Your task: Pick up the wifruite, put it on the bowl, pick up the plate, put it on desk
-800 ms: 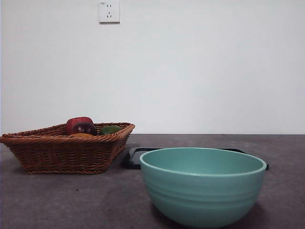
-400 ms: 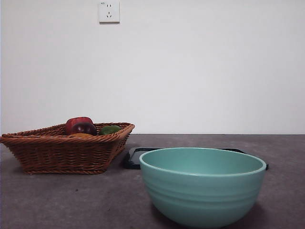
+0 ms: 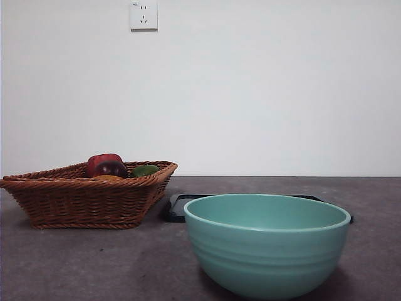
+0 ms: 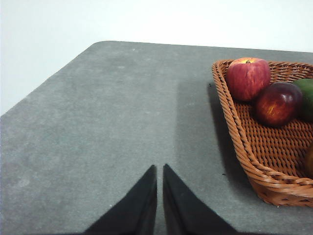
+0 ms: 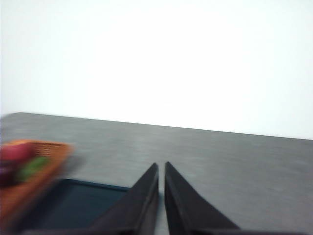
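The wifruite (image 3: 108, 178) shows as a dull orange sliver low in the wicker basket (image 3: 88, 200); in the left wrist view only its edge (image 4: 309, 161) peeks in. The teal bowl (image 3: 266, 244) stands empty, near and large on the desk (image 3: 94, 263). A dark flat plate (image 3: 178, 207) lies behind the bowl, and in the right wrist view this plate (image 5: 83, 205) lies just beyond the jaws. My left gripper (image 4: 160, 169) is shut above bare desk beside the basket (image 4: 254, 152). My right gripper (image 5: 161, 166) is shut and holds nothing; its view is blurred.
In the basket also lie a red apple (image 4: 248, 77), a dark purple fruit (image 4: 276, 104) and a green fruit (image 4: 305, 98). A white wall with a socket (image 3: 143, 15) stands behind the desk. Neither arm shows in the front view.
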You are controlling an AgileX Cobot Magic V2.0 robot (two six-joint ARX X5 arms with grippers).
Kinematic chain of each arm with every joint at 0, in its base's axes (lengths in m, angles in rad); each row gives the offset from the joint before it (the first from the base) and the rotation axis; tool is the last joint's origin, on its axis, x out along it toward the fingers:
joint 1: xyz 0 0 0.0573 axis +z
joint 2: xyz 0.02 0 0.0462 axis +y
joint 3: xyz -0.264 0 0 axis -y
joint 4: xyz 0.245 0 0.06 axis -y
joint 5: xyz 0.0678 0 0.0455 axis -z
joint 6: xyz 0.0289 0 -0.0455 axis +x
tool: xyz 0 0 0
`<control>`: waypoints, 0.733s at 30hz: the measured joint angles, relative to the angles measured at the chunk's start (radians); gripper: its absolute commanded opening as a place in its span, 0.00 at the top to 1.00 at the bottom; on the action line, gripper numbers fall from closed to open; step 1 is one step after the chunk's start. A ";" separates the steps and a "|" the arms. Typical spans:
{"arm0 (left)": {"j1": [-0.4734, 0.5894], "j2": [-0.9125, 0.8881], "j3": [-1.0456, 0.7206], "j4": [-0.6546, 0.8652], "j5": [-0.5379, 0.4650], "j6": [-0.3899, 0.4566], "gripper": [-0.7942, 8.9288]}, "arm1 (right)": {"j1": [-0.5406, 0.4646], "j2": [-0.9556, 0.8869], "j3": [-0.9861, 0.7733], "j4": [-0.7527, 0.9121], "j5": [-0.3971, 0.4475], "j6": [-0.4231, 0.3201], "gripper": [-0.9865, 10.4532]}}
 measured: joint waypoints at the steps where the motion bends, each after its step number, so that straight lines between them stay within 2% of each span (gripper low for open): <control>1: 0.000 0.000 0.000 0.000 0.000 0.000 0.90 | -0.029 -0.011 -0.059 0.036 0.000 -0.008 0.90; 5: 0.000 0.000 0.000 0.000 0.000 0.000 0.90 | -0.106 -0.042 -0.311 0.105 0.000 -0.031 0.90; 9: 0.000 0.000 0.000 0.000 0.000 0.000 0.90 | -0.132 -0.063 -0.437 0.135 0.001 -0.038 0.90; 14: 0.000 0.000 0.000 0.000 0.000 0.000 0.90 | -0.135 -0.085 -0.510 0.225 0.000 -0.045 0.90; 22: 0.000 0.000 0.000 0.000 0.000 0.000 0.90 | -0.171 -0.096 -0.531 0.239 0.023 -0.067 0.90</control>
